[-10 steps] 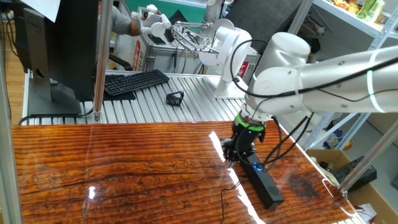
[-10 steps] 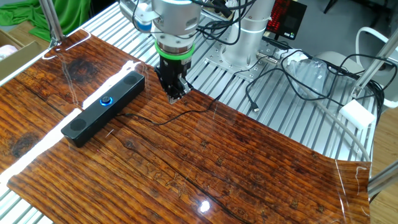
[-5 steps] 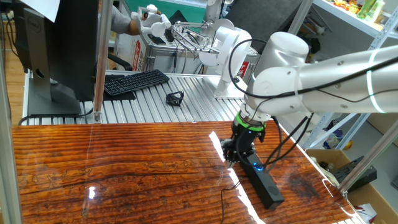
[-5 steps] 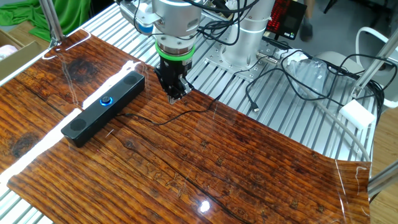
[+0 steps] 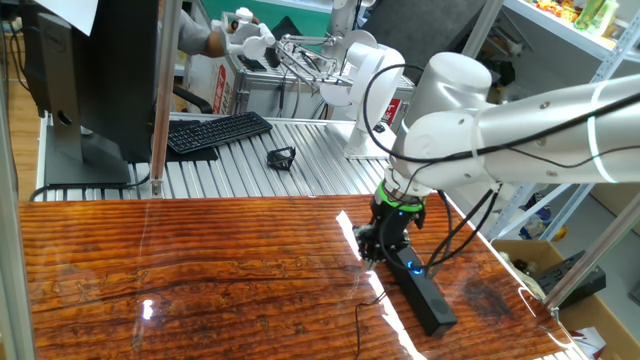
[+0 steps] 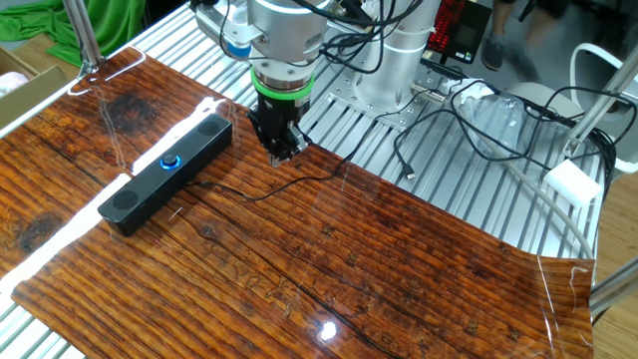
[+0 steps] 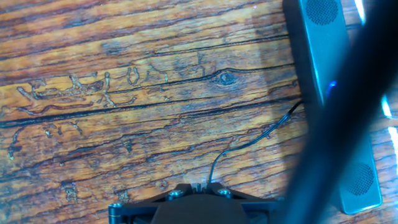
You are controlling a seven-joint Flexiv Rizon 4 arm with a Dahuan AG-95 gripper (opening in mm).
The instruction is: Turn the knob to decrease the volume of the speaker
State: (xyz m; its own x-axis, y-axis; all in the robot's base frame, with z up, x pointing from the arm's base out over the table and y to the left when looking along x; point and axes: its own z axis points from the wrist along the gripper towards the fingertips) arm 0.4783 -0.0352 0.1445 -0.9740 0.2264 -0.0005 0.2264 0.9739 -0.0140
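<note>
A long black speaker point(image 6: 165, 172) lies on the wooden tabletop point(image 6: 299, 269), its blue-lit knob point(image 6: 170, 161) near the middle. The tool point(image 6: 282, 155) hangs just beside the speaker's far end, holding nothing; I cannot tell how wide its jaws stand. A thin cable point(image 6: 259, 192) trails across the wood.

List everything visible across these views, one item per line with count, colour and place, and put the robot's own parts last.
speaker: one, black, flat on the wooden table near its edge
knob: one, black with blue glow, on the speaker's top, mid-length
cable: one, thin black, trailing from the speaker across the wood
wooden table: one, reddish-brown
keyboard: one, black, on the metal slats behind the table
monitor: one, dark, beside the keyboard
arm: one, white
gripper: one, black, above the table beside the speaker, off the knob
</note>
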